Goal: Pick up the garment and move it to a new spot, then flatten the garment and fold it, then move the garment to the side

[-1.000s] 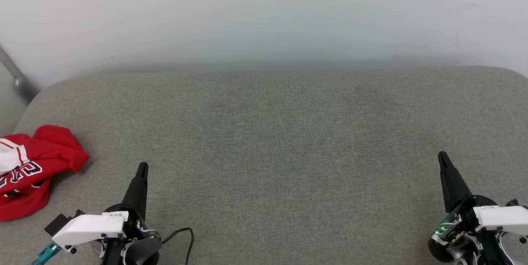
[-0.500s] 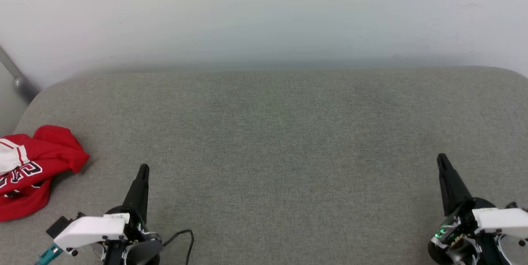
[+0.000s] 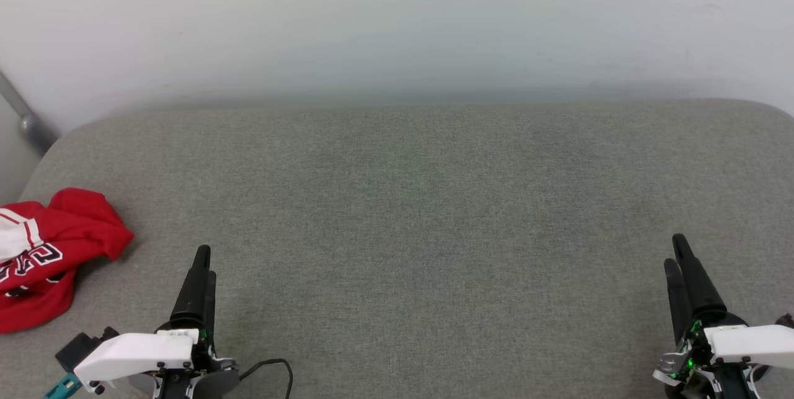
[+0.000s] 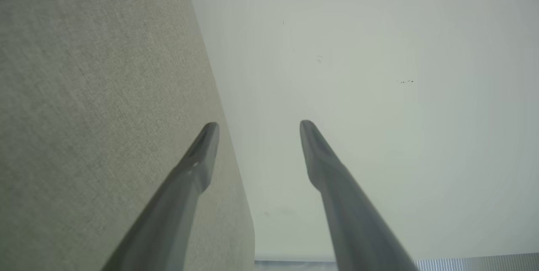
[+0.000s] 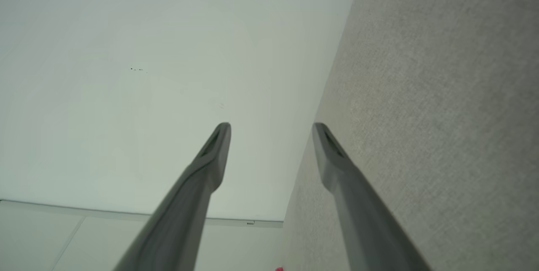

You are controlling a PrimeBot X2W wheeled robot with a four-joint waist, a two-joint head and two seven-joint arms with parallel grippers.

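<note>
The garment [image 3: 53, 253], red with a white sleeve and black white-outlined lettering, lies crumpled at the left edge of the grey padded surface [image 3: 409, 213]. My left gripper [image 3: 203, 265] hovers at the lower left, to the right of the garment and apart from it. In the left wrist view my left gripper [image 4: 257, 127] stands open with nothing between its fingers. My right gripper [image 3: 676, 253] sits at the lower right, far from the garment. In the right wrist view my right gripper [image 5: 271, 127] is open and empty too.
A pale wall [image 3: 397, 20] rises behind the surface's far edge. A grey metal bar [image 3: 25, 116] slants at the far left. A black cable [image 3: 276, 371] loops beside my left wrist.
Both grippers have gone from shut to open. Both arms have drawn back slightly toward the bottom edge, the left one shifting a little left. The garment has not moved.
</note>
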